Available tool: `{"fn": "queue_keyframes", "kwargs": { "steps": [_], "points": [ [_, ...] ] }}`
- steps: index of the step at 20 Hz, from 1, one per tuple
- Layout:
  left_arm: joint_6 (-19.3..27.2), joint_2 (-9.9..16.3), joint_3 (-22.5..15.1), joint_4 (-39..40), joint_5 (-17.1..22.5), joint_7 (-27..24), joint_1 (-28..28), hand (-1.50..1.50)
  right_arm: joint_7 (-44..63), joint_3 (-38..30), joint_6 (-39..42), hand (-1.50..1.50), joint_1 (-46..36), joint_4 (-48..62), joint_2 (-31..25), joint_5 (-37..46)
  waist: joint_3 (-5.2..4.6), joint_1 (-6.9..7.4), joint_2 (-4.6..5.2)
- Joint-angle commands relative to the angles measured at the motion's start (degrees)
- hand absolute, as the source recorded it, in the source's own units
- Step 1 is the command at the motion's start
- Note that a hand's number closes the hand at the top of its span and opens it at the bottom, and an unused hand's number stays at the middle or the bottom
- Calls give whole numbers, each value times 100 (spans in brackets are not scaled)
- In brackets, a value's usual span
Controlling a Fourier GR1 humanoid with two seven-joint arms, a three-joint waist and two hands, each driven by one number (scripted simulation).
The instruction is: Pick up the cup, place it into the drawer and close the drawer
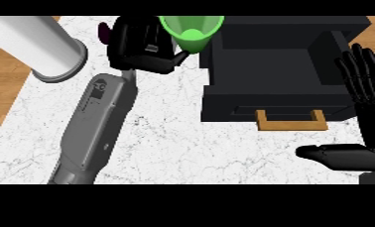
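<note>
The left robot hand (143, 45) is curled round the green cup (192, 31), carrying it tilted just at the open black drawer (282, 67), beside its left wall. So the pickup looks done; setting the cup inside and pushing the drawer shut by its wooden handle (290, 121) remain. The right robot hand (359, 89) rests open at the right edge. A white cylinder (40, 47) lies far left on the marble table (168, 137), clear of the path.
</note>
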Motion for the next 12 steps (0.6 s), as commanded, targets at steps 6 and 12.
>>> {"fn": "queue_keyframes", "kwargs": {
  "steps": [6,12],
  "points": [
    [1132,-100,-575,695,132,747,-1417,150,-342,-47,182,-150,272,113,35,-92,-1,-85,26],
    [1674,-101,-1161,1867,941,708,-2154,150,-188,-53,195,-150,-36,234,-85,-71,-1,-186,47]
  ]
}}
